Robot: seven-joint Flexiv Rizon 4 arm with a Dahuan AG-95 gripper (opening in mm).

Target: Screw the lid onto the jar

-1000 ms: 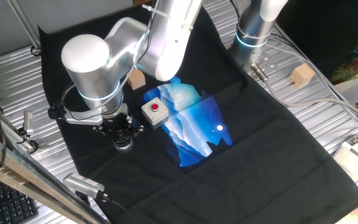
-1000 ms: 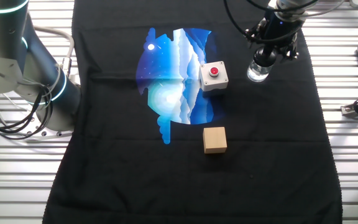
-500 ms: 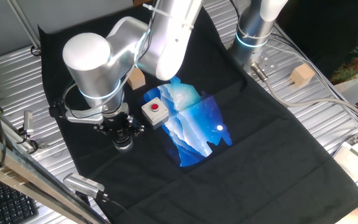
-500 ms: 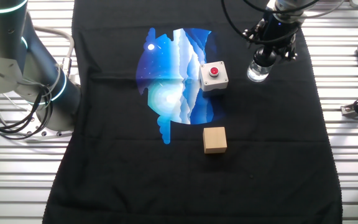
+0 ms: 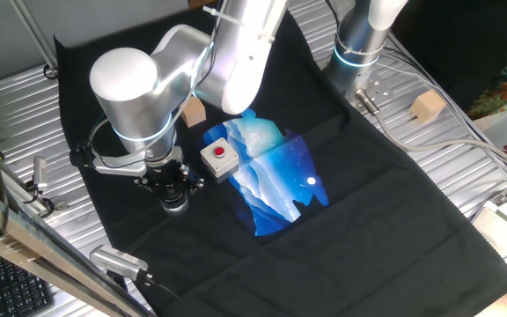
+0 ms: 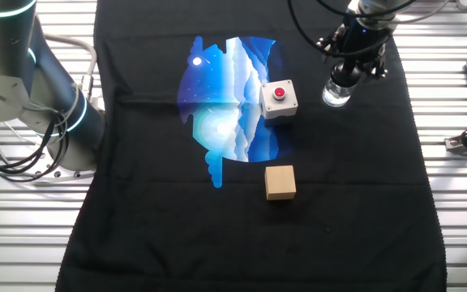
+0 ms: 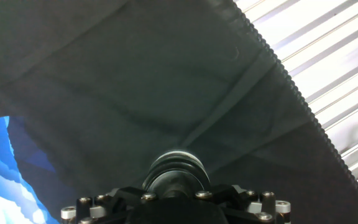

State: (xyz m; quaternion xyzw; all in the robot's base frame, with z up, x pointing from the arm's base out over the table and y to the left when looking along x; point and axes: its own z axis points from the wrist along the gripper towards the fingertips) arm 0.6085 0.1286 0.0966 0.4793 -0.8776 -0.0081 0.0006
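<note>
Gripping the lid (image 6: 343,78) atop the jar (image 6: 336,96), tool (image 6: 346,71) directly above.

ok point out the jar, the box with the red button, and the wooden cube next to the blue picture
jar (image 6: 336,95), the other fixed view, on its clear side wall below the gripper.
button box (image 6: 279,100), the other fixed view, on its white top face.
wooden cube (image 6: 280,182), the other fixed view, on its top face.

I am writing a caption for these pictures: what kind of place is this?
Probably a robotics lab bench: a ribbed metal table under a black cloth, with a red-button box and a wooden cube as props.
</note>
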